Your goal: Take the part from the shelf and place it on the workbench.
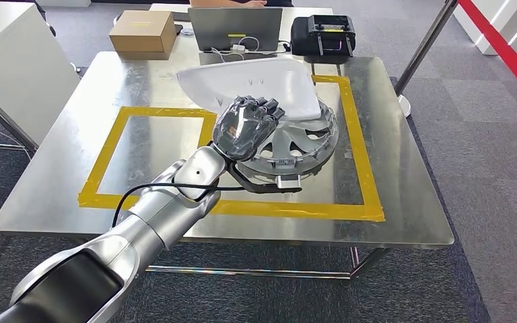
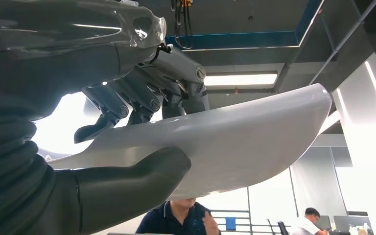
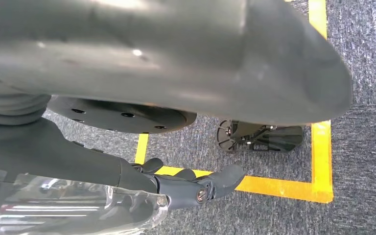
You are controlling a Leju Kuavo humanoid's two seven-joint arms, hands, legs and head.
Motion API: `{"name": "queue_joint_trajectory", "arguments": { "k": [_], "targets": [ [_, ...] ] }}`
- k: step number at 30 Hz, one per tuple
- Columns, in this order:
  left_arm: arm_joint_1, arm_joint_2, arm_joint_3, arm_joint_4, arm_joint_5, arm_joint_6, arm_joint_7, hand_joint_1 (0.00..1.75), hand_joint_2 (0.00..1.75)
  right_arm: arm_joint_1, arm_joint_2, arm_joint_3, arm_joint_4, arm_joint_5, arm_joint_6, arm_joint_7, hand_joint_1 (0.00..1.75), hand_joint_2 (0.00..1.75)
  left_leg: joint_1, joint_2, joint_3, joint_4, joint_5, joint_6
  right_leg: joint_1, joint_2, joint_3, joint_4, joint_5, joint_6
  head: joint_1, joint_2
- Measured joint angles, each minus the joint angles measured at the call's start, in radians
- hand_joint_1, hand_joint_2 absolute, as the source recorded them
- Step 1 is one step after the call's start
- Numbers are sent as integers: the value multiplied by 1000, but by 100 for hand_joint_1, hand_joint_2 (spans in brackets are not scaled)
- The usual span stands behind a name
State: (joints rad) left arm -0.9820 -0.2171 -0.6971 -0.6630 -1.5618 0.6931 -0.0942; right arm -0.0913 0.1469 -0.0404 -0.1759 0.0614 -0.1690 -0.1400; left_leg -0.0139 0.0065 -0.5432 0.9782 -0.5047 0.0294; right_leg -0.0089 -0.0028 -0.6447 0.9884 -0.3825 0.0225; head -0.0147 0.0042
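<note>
Workbench: steel-topped table, marked with a rectangle of yellow tape.

Part: white, curved plastic shell, held above the workbench, over the far side of the taped rectangle and partly over the wheel cover. In the left wrist view the same part shows as a broad pale panel running between thumb and fingers.

Left hand: extended over the workbench and gripping the part at its near edge; thumb pressed against one face, darker fingers bent over the other.

Right hand: hanging low over grey carpet marked with yellow floor tape; fingers stretched out loosely, holding nothing (its own dark thumb covers much of that view).

Wheel cover: silver, spoked, lying flat on the workbench inside the tape, directly under the left hand.

Far edge of the workbench: cardboard box, laptop with white cable, black case.

Person: dark shirt, seen beyond the part.
</note>
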Motion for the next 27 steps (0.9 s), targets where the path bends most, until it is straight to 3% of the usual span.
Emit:
{"name": "queue_joint_trajectory", "arguments": {
  "k": [27],
  "targets": [
    [0,0,0,0,0,0,0,175,175,0,0,0,0,0,0,0,0,0,0,0,0,0,0,0,0,0,0,0,0,0,0,0]
  ]
}}
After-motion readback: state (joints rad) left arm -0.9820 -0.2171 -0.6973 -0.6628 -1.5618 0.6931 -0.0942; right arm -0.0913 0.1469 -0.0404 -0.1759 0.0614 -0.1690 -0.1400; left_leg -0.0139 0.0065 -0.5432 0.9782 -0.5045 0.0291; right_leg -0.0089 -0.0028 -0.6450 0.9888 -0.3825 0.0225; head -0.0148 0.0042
